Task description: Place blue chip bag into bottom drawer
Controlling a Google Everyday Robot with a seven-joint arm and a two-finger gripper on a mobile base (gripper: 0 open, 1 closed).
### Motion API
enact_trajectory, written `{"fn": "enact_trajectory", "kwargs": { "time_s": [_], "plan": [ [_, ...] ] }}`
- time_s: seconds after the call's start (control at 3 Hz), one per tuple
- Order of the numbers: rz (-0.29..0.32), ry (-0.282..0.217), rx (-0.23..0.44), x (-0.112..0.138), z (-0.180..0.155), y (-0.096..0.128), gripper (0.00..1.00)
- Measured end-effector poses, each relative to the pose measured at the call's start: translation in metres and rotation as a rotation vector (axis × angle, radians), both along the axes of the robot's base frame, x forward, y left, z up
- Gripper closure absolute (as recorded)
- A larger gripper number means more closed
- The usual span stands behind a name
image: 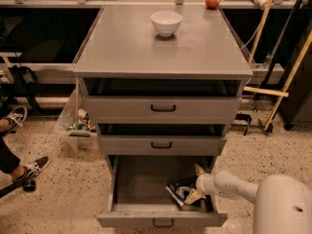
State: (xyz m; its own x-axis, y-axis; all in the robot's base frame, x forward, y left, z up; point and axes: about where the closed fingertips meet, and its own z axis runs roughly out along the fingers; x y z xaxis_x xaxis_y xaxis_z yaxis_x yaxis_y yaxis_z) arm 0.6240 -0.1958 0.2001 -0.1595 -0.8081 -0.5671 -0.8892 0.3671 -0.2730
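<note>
Fingers [193, 196] of the gripper [197, 184] are seen spread apart inside the pulled-out bottom drawer [141, 179], at its right side; the blue chip bag [179, 191] is laid on the drawer floor against the lower finger.

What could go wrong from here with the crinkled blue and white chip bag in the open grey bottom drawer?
The crinkled dark-blue and white chip bag lies at the right front of the open grey bottom drawer with the gripper right at it, so withdrawing might drag the bag over the low front panel. The arm also sits just below the grey middle drawer; rising early could bump it.
</note>
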Motion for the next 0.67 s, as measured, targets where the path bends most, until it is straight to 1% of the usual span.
{"fn": "enact_trajectory", "kwargs": {
  "time_s": [0.33, 0.67],
  "plan": [
    [-0.028, -0.009, -0.014, -0.009, 0.017, -0.001, 0.00],
    [-0.081, -0.025, -0.042, -0.027, 0.051, -0.004, 0.00]
  ]
}}
